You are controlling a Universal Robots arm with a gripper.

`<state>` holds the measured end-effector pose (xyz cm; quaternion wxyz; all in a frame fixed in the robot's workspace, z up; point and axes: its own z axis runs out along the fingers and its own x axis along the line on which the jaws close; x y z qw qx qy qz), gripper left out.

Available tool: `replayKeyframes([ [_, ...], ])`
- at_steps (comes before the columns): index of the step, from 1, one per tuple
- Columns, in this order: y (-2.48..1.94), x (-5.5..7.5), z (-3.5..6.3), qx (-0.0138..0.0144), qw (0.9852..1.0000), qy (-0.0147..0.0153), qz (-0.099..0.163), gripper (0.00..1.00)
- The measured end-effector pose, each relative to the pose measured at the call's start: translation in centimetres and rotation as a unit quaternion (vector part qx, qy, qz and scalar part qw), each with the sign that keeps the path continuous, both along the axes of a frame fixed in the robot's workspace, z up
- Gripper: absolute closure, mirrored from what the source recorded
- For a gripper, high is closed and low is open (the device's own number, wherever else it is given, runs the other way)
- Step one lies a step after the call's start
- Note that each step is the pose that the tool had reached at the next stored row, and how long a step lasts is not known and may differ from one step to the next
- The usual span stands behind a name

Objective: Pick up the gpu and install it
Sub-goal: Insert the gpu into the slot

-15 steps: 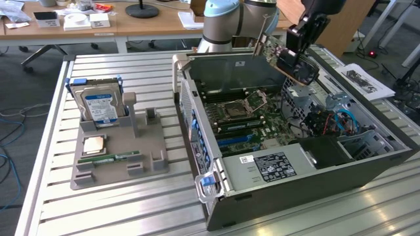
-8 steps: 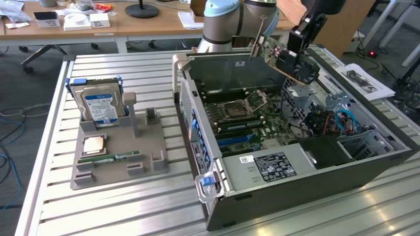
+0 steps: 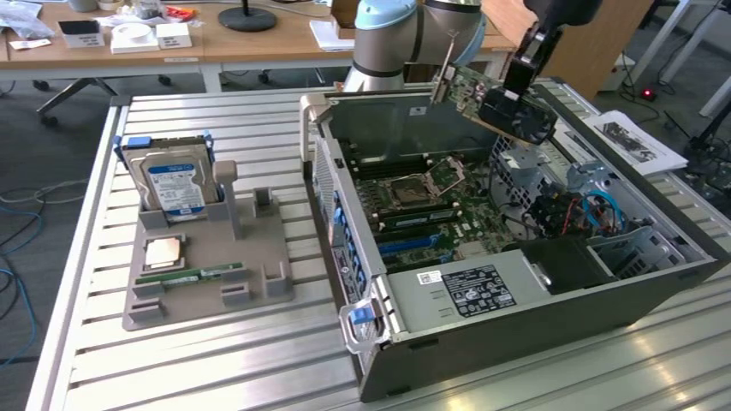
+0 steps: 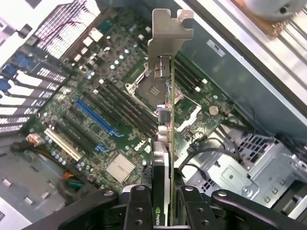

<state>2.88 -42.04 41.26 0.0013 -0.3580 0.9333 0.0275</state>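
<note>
The gpu [image 3: 485,96] hangs tilted in the air above the far side of the open computer case [image 3: 502,342], held by my gripper [image 3: 528,64], which is shut on its dark end. In the wrist view the gpu [image 4: 163,143] stands edge-on between my fingers [image 4: 139,211], its silver bracket [image 4: 169,33] pointing away from me. Below it lies the green motherboard [image 4: 120,110] with a blue slot [image 4: 93,116] and several black slots. The card touches nothing in the case.
A grey holder tray [image 3: 200,274] on the slatted metal table carries a silver hard drive [image 3: 174,184] with a blue label, a processor chip [image 3: 163,251] and a green memory stick [image 3: 192,276]. Cables and a drive cage [image 3: 583,205] fill the case's right side in the exterior view.
</note>
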Motion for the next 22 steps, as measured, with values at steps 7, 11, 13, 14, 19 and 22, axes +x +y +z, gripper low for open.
replayKeyframes([
  [7, 0.0, 0.0, -0.01, 0.0, 0.998, 0.0, 0.064, 0.73],
  [11, 0.0, 0.0, -0.02, 0.0, 0.995, 0.0, 0.1, 0.73],
  [13, 0.0, 0.0, -0.03, 0.0, 0.993, 0.0, 0.118, 0.73],
  [14, 0.0, 0.0, -0.04, 0.0, 0.9921, 0.0, 0.125, 0.73],
  [19, 0.0, 0.0, -0.04, 0.0, 0.9913, 0.0, 0.131, 0.73],
  [22, 0.0, 0.0, -0.05, 0.0, 0.9912, 0.0, 0.133, 0.73],
])
